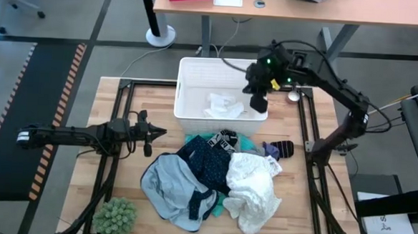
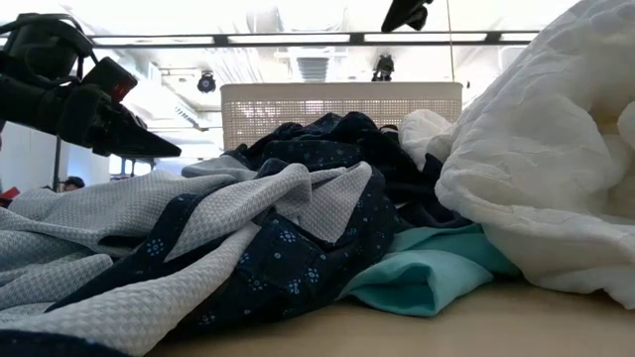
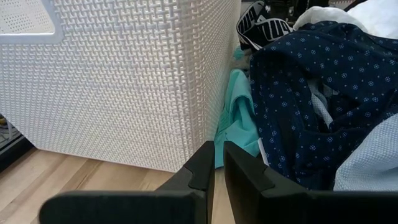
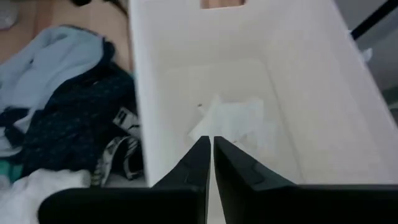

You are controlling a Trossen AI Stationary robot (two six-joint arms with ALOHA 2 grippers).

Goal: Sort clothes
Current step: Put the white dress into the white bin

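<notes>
A pile of clothes lies on the wooden table in front of the white basket (image 1: 190,66): a light blue garment (image 1: 168,186), a navy patterned one (image 1: 208,163), a white one (image 1: 252,187), a black one with a lettered waistband (image 1: 223,139), a turquoise one (image 1: 247,142) and a dark sock (image 1: 283,147). A white garment (image 1: 222,105) lies on the basket's floor. My right gripper (image 1: 258,102) hangs above the basket's right part, shut, with nothing between its fingers (image 4: 210,144). My left gripper (image 1: 159,133) waits shut, left of the pile, close to the basket's near left corner (image 3: 199,93).
A green succulent-like plant sits at the table's near left corner. A small round object (image 1: 294,96) lies to the right of the basket. Black frame rails (image 1: 305,129) run along the table's sides. Bare wood shows at the near right.
</notes>
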